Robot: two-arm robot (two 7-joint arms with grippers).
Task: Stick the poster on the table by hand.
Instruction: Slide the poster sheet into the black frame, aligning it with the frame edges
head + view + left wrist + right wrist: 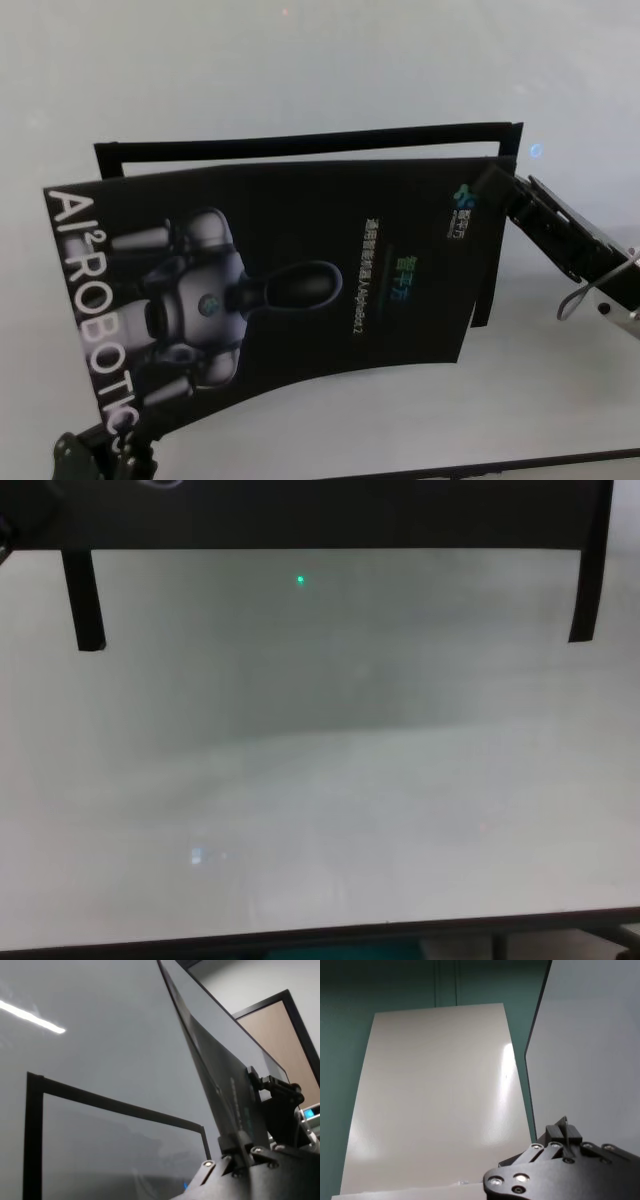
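above the table (pixel 300 60), left gripper (pixel 105 440) and right gripper (pixel 490 185) each pinch an edge of the bowed poster (pixel 300 290).

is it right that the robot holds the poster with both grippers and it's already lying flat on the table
Not flat. In the head view the poster is held up in the air and bowed, above the table. The rest stands: the left gripper grips its near corner and the right gripper its far corner.
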